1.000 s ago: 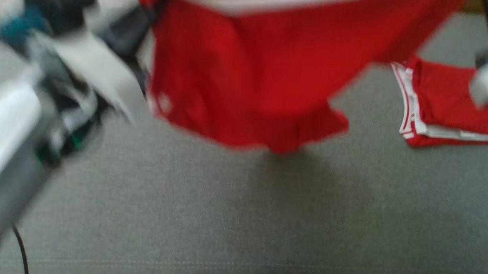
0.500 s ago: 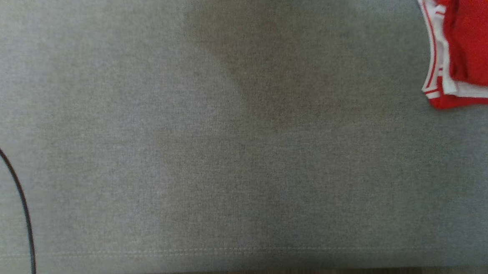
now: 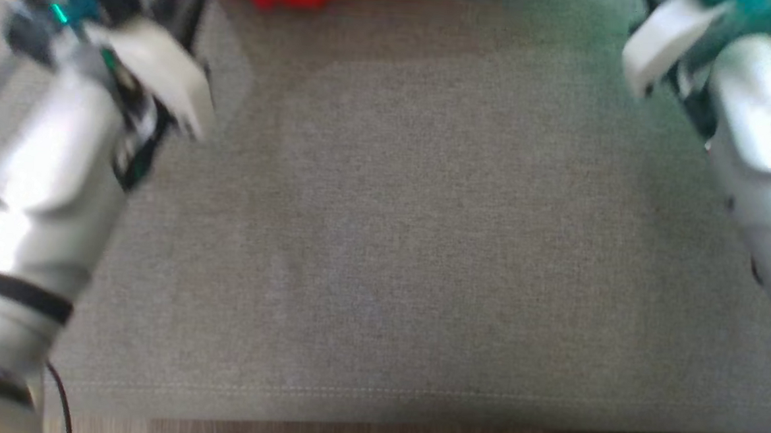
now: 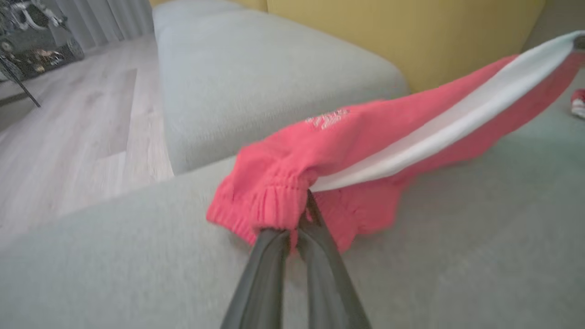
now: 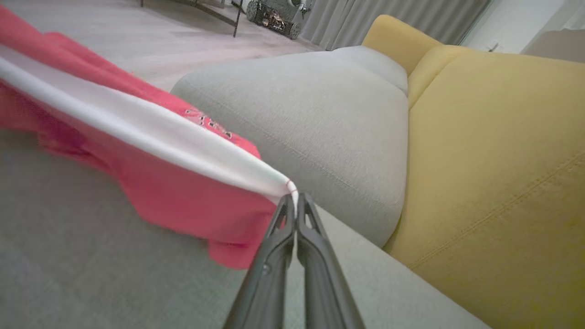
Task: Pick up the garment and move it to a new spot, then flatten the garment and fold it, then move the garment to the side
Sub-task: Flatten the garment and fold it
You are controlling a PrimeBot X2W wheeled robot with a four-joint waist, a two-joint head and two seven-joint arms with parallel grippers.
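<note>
Garment (image 4: 393,132): red, white-striped, stretched above grey seat (image 4: 457,265).
Left gripper (image 4: 297,224): clenched on elastic hem.
Right gripper (image 5: 295,199): clenched on stripe end.
Nearby: grey cushion (image 5: 320,114), yellow backrest (image 5: 493,160).

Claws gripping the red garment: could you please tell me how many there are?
2. The left claw grips the garment at its gathered elastic edge; the right claw grips the end of its white stripe.

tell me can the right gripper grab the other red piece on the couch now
Probably not: the right gripper is shut on the garment's corner, not free for the other red piece.
</note>
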